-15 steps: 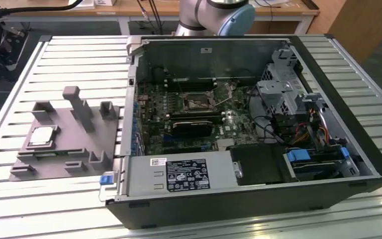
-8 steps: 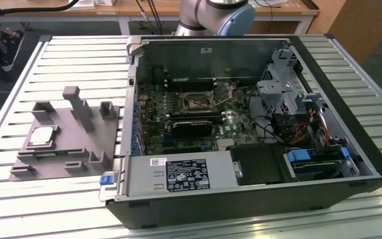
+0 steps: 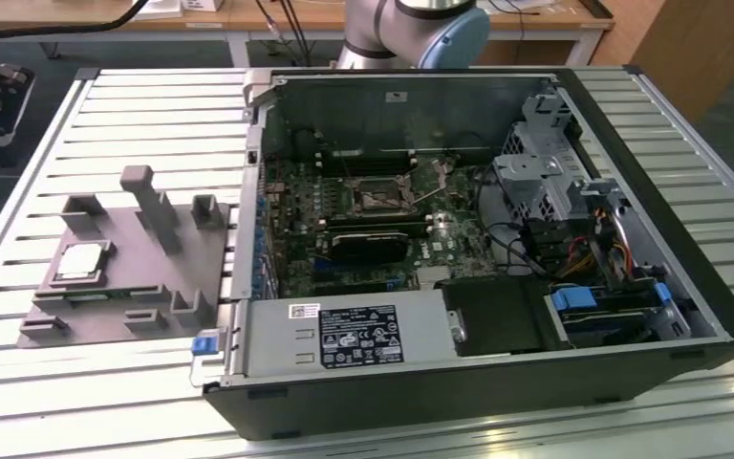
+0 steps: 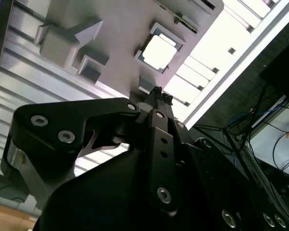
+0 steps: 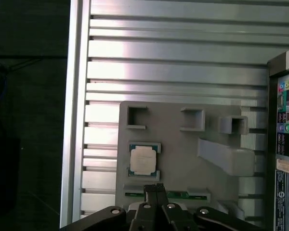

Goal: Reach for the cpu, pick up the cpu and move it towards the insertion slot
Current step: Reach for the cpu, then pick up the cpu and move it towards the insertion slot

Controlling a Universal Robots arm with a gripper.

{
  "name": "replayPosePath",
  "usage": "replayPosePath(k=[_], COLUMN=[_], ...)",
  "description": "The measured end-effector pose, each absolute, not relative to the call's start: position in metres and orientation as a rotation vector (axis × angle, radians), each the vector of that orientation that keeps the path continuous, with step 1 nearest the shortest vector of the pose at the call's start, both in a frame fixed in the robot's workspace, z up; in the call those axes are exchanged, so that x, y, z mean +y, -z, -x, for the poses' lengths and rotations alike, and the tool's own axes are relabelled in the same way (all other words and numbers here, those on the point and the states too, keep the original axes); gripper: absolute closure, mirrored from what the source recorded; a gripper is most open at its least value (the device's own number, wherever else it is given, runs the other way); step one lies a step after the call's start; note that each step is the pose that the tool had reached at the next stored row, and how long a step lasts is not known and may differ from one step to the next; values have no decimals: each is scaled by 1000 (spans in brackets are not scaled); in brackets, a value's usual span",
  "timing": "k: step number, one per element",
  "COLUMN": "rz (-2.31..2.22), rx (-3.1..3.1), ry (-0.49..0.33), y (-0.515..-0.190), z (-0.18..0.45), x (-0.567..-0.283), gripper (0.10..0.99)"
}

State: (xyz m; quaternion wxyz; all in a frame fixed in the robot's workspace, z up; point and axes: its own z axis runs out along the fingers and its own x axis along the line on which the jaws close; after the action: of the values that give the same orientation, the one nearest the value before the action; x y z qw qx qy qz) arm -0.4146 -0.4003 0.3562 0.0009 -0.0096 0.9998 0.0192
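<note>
The cpu [image 3: 83,261] is a small silver square lying flat in a pocket of the grey fixture plate [image 3: 125,304] at the exterior view's left. Both wrist views look down on the cpu [image 5: 143,160] [image 4: 159,50] from well above. My gripper [image 5: 155,188] [image 4: 158,91] hangs over the fixture, its black fingers pressed together and holding nothing, clearly apart from the chip. The insertion slot [image 3: 377,198], a dark square in a silver bracket, sits on the motherboard inside the open computer case.
Grey upright blocks [image 3: 150,206] rise from the fixture beside the chip. The case wall [image 3: 255,191] stands between fixture and motherboard. A black card [image 3: 370,247], power supply [image 3: 341,337] and drive cages [image 3: 558,182] crowd the case. The slatted table's edge [image 5: 74,144] lies near the fixture.
</note>
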Motion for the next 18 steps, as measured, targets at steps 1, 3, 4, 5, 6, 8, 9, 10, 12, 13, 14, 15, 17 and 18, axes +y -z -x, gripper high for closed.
replayPosePath(k=[1, 3, 4, 5, 6, 8, 9, 10, 12, 13, 14, 15, 17, 18], rz=[30, 30, 30, 30, 30, 30, 30, 30, 30, 30, 30, 30, 30, 30], rx=[3139, 3139, 3139, 3139, 3139, 3139, 3139, 3139, 3139, 3139, 3140, 3140, 3140, 3140], ry=[-60, -60, -60, -60, -60, -61, -61, -62, -62, -62, -62, -62, -63, -63], y=[-355, -352, -351, -350, -349, -345, -344, -342, -338, -336, -334, -333, -329, -327], z=[415, 415, 415, 415, 415, 415, 415, 415, 415, 415, 415, 415, 415, 415], x=[-402, -403, -404, -404, -405, -405, -405, -406, -406, -406, -406, -407, -409, -410], gripper=[980, 980, 980, 980, 980, 922, 922, 855, 796, 737, 678, 678, 620, 561])
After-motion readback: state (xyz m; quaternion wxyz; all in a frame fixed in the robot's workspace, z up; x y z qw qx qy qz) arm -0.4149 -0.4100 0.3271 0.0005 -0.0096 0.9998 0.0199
